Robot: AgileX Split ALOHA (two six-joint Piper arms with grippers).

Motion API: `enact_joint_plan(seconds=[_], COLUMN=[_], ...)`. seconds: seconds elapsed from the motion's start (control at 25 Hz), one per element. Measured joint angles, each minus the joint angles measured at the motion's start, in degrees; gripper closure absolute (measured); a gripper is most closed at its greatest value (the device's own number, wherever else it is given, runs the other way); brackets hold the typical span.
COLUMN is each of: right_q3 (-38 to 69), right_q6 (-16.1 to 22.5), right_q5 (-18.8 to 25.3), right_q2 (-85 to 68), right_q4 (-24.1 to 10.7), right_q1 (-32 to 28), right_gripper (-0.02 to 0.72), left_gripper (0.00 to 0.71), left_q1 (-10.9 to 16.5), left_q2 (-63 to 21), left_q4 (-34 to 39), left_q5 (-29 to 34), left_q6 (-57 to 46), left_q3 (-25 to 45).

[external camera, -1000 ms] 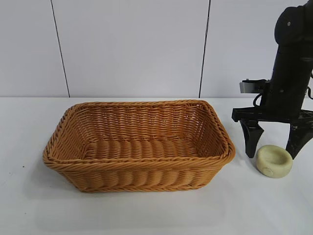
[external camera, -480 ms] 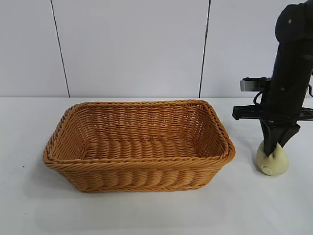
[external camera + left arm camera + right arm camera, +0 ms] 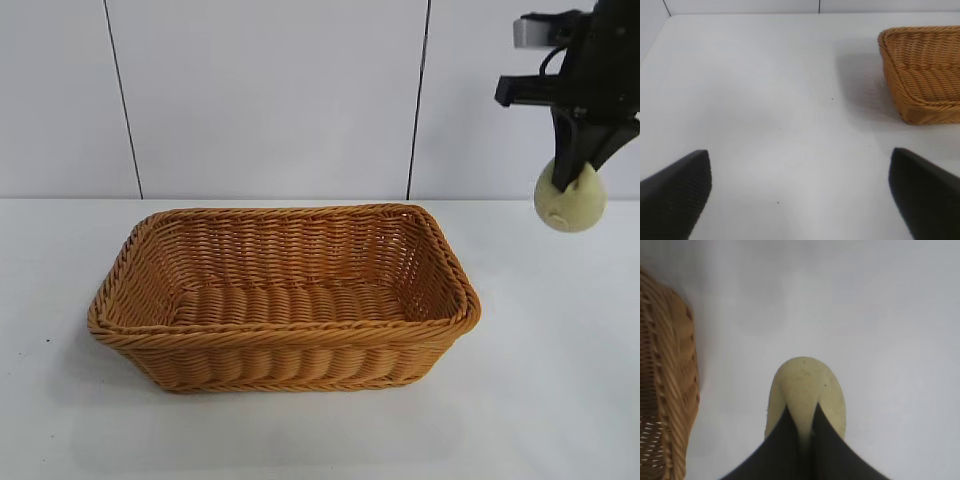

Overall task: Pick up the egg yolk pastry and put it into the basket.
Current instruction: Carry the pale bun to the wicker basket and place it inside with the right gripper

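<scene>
The egg yolk pastry [image 3: 570, 198] is pale cream-yellow and squeezed out of round. My right gripper [image 3: 574, 170] is shut on it and holds it high above the table, to the right of the basket [image 3: 285, 298]. The right wrist view shows the pastry [image 3: 805, 390] pinched between my black fingertips [image 3: 785, 432], with the basket's braided rim [image 3: 667, 390] off to one side. The basket is orange-brown wicker and holds nothing. My left gripper [image 3: 800, 190] is open over bare table, outside the exterior view, with a basket corner [image 3: 925, 70] ahead of it.
The white table [image 3: 540, 400] stretches around the basket on all sides. A white panelled wall [image 3: 270, 100] stands behind the table.
My right gripper closed on the pastry where it lay on the table, squeezing it, then lifted it straight up well above the table.
</scene>
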Motion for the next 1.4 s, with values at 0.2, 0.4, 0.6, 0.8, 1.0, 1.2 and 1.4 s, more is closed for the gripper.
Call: enact_joint_plan(seconds=[0.2, 0.4, 0.6, 0.8, 1.0, 1.2, 1.4], right_q3=[-3.2, -4.3, -4.3, -4.3, -4.3, -4.4, -4.4], right_q6=[0.0, 0.1, 1.4, 3.7, 5.4, 6.3, 6.9], right_q5=[0.6, 0.6, 0.3, -3.5, -7.5, -12.1, -14.3], right_q2=[-0.3, -0.3, -0.3, -0.3, 0.6, 4.3, 9.2], right_q4=[-0.4, -0.2, -0.2, -0.1, 0.0, 0.1, 0.0], right_q1=[3.0, 9.8, 17.5, 24.2, 28.9, 30.8, 30.8], right_gripper=[0.704, 0.704, 0.704, 0.705, 0.705, 0.706, 0.707], left_gripper=[0.018, 0.018, 0.018, 0.018, 0.018, 0.018, 0.018], left_q1=[0.0, 0.0, 0.0, 0.0, 0.0, 0.0, 0.0], left_q2=[0.0, 0.0, 0.0, 0.0, 0.0, 0.0, 0.0], left_q4=[0.0, 0.0, 0.0, 0.0, 0.0, 0.0, 0.0], left_q5=[0.0, 0.0, 0.0, 0.0, 0.0, 0.0, 0.0], left_q6=[0.0, 0.0, 0.0, 0.0, 0.0, 0.0, 0.0], left_q3=[0.0, 0.0, 0.0, 0.0, 0.0, 0.0, 0.0])
